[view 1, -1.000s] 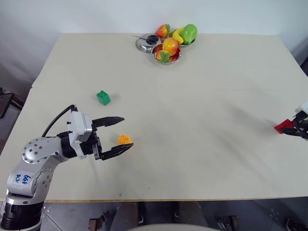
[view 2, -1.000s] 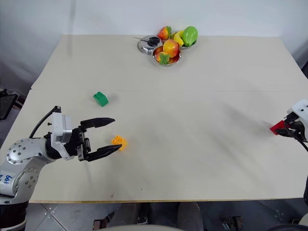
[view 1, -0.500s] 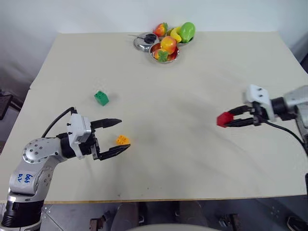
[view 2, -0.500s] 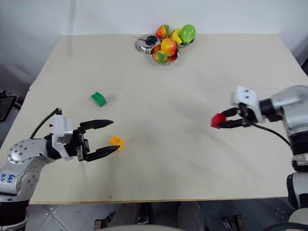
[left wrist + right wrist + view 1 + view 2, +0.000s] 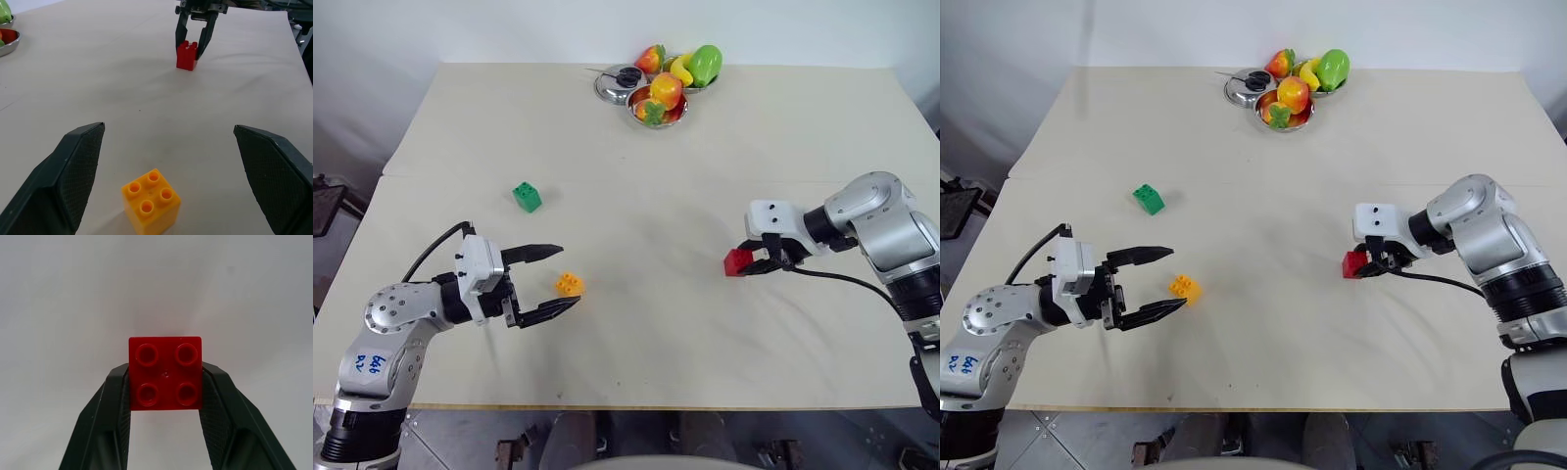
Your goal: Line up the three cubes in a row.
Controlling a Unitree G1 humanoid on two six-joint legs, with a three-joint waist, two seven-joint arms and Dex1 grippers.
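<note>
While the right tool (image 5: pixel 1363 264) clenches the red cube (image 5: pixel 1353 264), studs facing its wrist camera, the yellow-orange cube (image 5: pixel 570 284) sits studs-up on the bench (image 5: pixel 636 157) just ahead of the released left tool (image 5: pixel 553 281), the green cube (image 5: pixel 526 196) at its eleven o'clock.

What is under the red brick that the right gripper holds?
The right gripper is shut on the red brick. Under it lies bare table; whether the brick touches the table cannot be told. Its underside is hidden; its four studs face up.
</note>
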